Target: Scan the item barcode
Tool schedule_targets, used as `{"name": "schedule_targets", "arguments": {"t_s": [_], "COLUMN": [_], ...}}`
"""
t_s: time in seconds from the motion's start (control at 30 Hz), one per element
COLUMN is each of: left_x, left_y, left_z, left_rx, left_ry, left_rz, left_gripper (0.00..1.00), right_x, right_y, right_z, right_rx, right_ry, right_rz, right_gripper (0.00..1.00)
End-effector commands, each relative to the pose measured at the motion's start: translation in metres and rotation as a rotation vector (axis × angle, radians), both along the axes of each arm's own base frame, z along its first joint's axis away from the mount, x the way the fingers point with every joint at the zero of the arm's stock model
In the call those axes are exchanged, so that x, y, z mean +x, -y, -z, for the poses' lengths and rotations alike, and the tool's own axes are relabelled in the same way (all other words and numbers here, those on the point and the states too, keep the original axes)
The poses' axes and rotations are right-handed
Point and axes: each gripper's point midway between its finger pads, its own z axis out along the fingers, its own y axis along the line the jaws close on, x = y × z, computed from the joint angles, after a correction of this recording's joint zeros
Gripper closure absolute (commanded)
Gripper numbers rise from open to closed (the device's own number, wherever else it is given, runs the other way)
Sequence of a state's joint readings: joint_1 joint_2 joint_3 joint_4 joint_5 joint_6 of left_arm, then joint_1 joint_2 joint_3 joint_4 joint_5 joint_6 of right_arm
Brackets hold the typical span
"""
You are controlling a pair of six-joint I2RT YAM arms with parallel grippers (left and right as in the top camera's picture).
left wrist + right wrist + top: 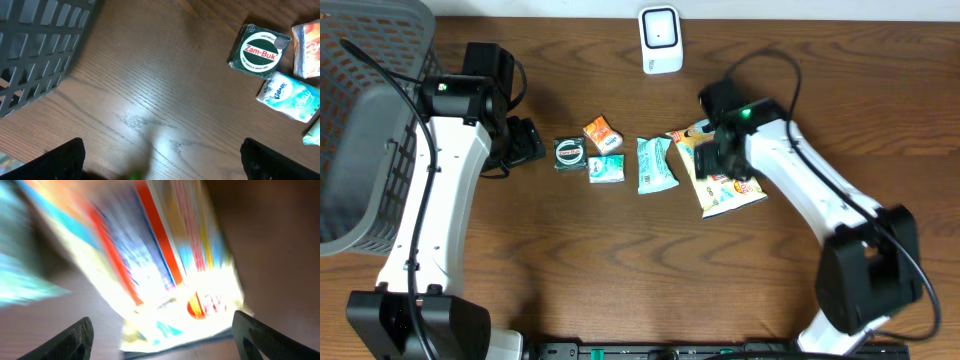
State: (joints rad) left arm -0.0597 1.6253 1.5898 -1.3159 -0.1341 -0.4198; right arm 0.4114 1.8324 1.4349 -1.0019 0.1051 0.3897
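our two arms, white shells over black joints

we see the left arm (440,200) and the right arm (800,185) clad in smooth white covers, with black motor housings at every joint and chunky black bases (868,270). a small green light (744,112) glows on each wrist block, thin black cables (420,240) run along the links, and our fingers (65,157) are plain black, blocky at the tips.

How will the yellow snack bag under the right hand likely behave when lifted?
The snack bag looks thin and flat, so probably light and floppy, sagging from one edge. Its glossy film glares in the wrist view, so possibly slippery.
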Motion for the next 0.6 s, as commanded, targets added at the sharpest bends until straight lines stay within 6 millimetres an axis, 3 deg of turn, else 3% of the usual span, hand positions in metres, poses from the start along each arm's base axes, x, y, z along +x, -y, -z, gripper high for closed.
{"name": "schedule_targets", "arguments": {"t_s": [0.0, 0.13, 0.3, 0.43, 0.57], "left_x": [-0.001, -0.001, -0.001, -0.001, -0.001], "left_y": [-0.003, -0.003, -0.003, -0.003, -0.003], "left_z": [0.002, 0.002, 0.002, 0.002, 0.002], "left_rx": [0.008, 0.008, 0.008, 0.008, 0.008], "left_ry": [-0.011, -0.011, -0.011, -0.011, -0.011], "left_rz": [-0.012, -0.012, -0.012, -0.012, -0.013], "left_gripper": [0.02, 0.02, 0.02, 0.02, 0.02], "right_x": [0.022, 0.034, 0.039, 0.039, 0.039], "right_y": [-0.018, -0.033, -0.027, -0.028, -0.029], "right_z": [-0.041, -0.037, -0.010, 0.017, 0.037], "right_rx": [0.030, -0.010, -0.143, -0.229, -0.349], "right_ry": [0.157, 0.210, 0.187, 0.152, 0.150], "right_rz": [-0.105, -0.255, -0.267, -0.276, -0.286], "right_gripper": [0.16, 0.13, 0.08, 0.14, 0.09]}}
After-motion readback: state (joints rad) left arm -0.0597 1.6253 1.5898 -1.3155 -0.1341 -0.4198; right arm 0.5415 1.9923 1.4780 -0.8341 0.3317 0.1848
